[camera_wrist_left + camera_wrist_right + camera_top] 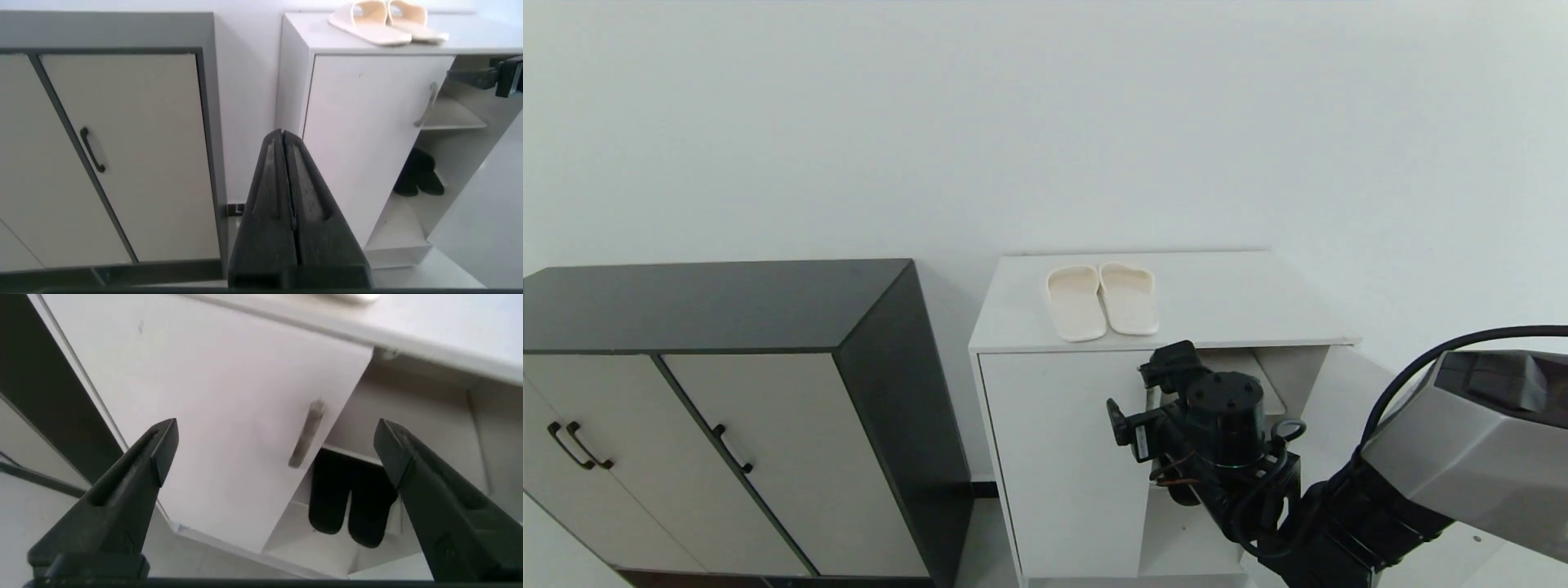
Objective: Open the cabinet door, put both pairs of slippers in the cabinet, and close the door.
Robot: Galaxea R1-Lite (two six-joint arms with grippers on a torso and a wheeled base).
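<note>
In the head view the cream slippers [1103, 300] wait atop the white cabinet [1241, 294] with the right gripper [1150, 396] before its door [1062, 457]; in the left wrist view the left gripper [284, 204] is pressed together, idle, with the black slippers [419, 173] already inside; in the right wrist view its fingers [135, 482] are spread, apparently lined up on the door handle [306, 434].

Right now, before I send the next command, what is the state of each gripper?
Left gripper: shut, holding nothing.
Right gripper: open, empty, facing the cabinet door.
</note>
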